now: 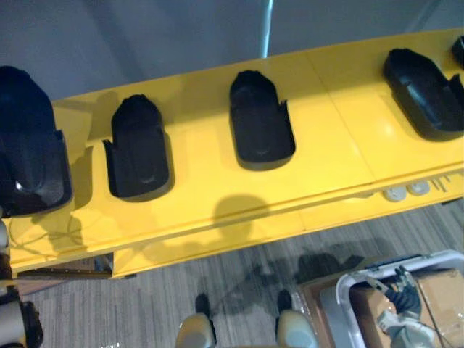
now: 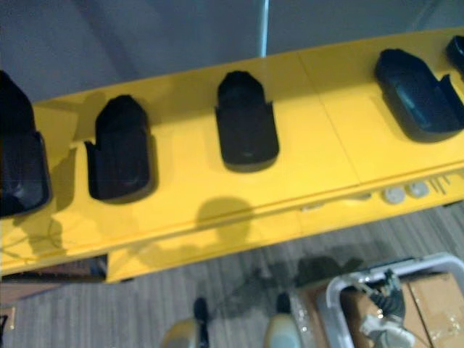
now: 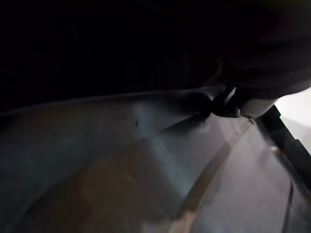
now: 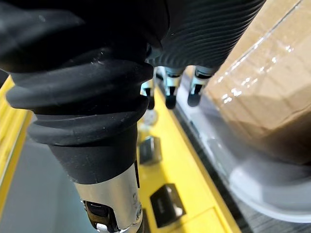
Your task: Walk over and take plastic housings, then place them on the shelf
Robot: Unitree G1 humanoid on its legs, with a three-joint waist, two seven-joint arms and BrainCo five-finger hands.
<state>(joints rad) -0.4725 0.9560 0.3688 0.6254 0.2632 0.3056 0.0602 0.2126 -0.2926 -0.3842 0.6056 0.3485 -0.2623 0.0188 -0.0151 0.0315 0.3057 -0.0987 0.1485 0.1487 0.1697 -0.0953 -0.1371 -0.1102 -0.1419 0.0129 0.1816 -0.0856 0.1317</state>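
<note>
Head view: yellow shelf runs from 9 to 3 o'clock. Housings lie on it open side up, in a spaced row so none touch.
Already placed: 10 o'clock housing, 12 o'clock housing, 2 o'clock housing.
9 o'clock housing looks bigger and nearer than the rest. My read: it's the one being handled, going into the row's end slot.
Left hand: one fingertip rests against that housing's dark inner wall in the wrist view. The hand is closed, so it's clamped, not just touching.
Right hand at 5 o'clock: fingers straight and slack, holding nothing. It hangs inside the bin rim, beside a box, probably parked out of the left arm's way.
Next: seat the 9 o'clock housing flat, clear of its neighbour.
</note>
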